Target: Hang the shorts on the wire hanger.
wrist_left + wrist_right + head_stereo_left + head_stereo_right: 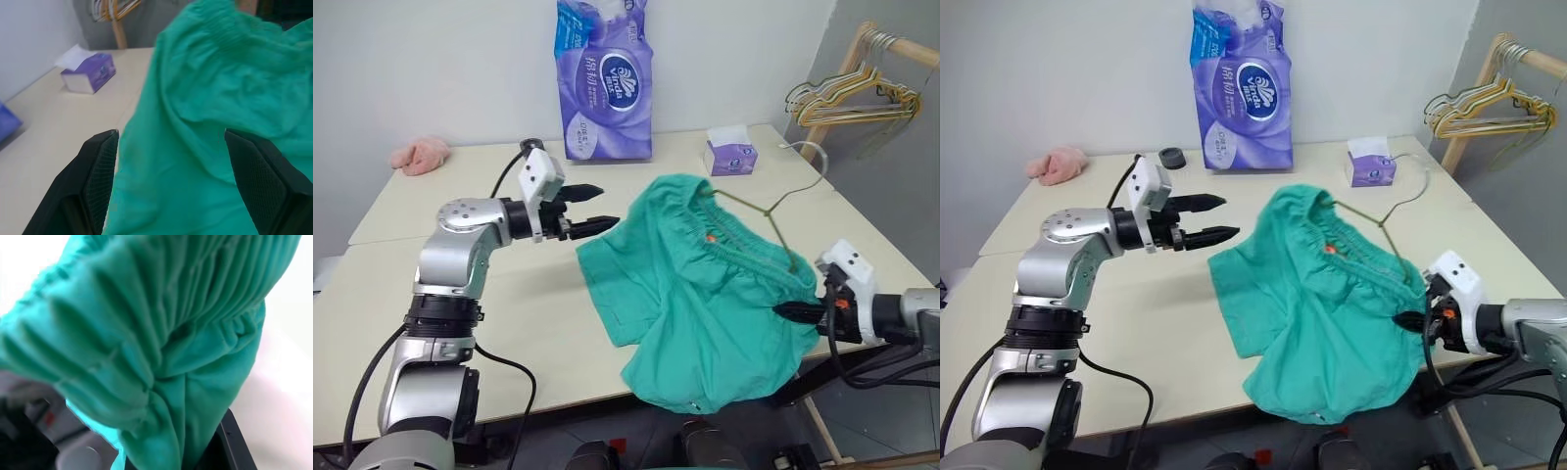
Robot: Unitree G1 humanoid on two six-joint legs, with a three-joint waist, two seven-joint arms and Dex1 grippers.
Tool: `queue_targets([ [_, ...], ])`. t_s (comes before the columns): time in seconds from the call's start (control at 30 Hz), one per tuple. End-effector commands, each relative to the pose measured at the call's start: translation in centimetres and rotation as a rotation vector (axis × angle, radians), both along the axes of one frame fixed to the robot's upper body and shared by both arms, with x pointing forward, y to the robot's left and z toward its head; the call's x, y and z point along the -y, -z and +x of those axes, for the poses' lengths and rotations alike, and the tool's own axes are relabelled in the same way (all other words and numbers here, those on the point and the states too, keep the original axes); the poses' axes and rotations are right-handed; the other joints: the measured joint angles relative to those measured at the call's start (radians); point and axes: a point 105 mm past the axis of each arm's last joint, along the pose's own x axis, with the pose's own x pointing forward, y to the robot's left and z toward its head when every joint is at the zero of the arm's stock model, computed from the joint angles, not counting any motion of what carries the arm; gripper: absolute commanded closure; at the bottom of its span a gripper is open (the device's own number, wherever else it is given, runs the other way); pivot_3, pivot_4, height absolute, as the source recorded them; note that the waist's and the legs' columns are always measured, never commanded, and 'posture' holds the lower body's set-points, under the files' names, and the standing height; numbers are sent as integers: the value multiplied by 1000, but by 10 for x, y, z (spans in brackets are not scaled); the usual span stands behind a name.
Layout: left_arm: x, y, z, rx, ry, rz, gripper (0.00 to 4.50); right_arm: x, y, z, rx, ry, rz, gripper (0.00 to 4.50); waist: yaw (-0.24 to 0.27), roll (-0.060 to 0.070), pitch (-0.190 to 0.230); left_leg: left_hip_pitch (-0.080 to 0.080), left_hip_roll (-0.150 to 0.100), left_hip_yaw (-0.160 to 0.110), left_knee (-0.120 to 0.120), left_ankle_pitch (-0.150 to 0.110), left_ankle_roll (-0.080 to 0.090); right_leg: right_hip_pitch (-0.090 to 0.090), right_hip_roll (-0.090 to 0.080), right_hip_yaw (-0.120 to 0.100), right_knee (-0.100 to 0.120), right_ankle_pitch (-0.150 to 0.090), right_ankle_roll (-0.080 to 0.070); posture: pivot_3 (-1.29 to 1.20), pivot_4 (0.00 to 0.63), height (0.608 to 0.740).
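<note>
We saw the cream table [460,323] carrying everything, and most of its right half was covered by the teal-green shorts [705,304], which were held up above it by the right gripper and the hanger with one leg hanging over the near table edge. The left gripper [592,208] hovered above the table just beside the shorts' left leg; its jaws stood wide apart and held nothing, and in the left wrist view the fabric lay ahead of the parted fingers [98,181]. The right gripper [800,313] was clamped shut on the gathered waistband at the shorts' right edge, with bunched cloth rising straight out of it in the right wrist view. The olive wire hanger [773,208] sat beyond the right gripper, both arms slipped into the waistband, its hook curving up toward the far right corner. Well beyond the left gripper stood a purple pack of tissue rolls [605,83]. A small purple tissue box [732,155] sat near the hanger's hook, and a pink cloth [421,154] lay far to the left.
</note>
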Motion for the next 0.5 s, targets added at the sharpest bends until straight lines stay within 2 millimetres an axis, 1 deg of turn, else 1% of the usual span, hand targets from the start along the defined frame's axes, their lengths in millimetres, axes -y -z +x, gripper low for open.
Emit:
queue_targets([
  [0.03, 54, -14, -20, 43, 160, -14, 859, 31, -5, -8, 10, 236, 62, 4500, 3, 0, 1, 0, 0, 0, 0, 0, 0, 0, 0, 0, 0, 0, 0, -298, 107, 740],
  [0.1, 73, -18, -27, 45, 212, -24, 859, 47, -7, -10, 36, 351, 92, 4500, 4, 1, 3, 0, 0, 0, 0, 0, 0, 1, 0, 0, -1, 0, 0, -321, 117, 740],
  [0.13, 76, -19, -28, 46, 221, -25, 859, 51, -8, -11, 49, 375, 100, 4500, -2, 1, 5, 0, -1, 1, 0, 0, 0, 1, 0, 1, -1, 0, 0, -336, 123, 740],
  [0.27, 109, -31, -39, 27, 314, -50, 859, 90, -30, -14, 160, 598, 92, 4500, -43, 9, 17, 1, -1, 4, 0, 0, 1, 1, 2, 5, -1, 0, 1, -406, 147, 740],
  [0.37, 119, -35, -41, 39, 335, -56, 859, 102, -37, -17, 180, 676, 90, 4500, -77, 11, 28, 2, 0, 5, -1, 0, 1, 4, 7, 8, -2, -1, 2, -421, 153, 740],
  [0.4, 128, -37, -44, 58, 365, -59, 859, 112, -43, -20, 197, 729, 77, 4500, -90, 8, 37, 2, 0, 6, -3, 0, 1, 7, 10, 9, -2, -1, 3, -472, 172, 740],
  [0.47, 142, -41, -50, 87, 404, -69, 859, 127, -55, -25, 224, 814, 56, 4500, -117, 11, 57, 11, 2, 7, -4, -1, 2, 15, 13, 10, -5, -5, 7, -484, 176, 740],
  [0.5, 147, -42, -51, 95, 418, -76, 859, 133, -62, -25, 241, 853, 54, 4500, -129, 10, 64, 12, 2, 9, -4, -1, 3, 16, 13, 12, -7, -5, 7, -499, 184, 740],
])
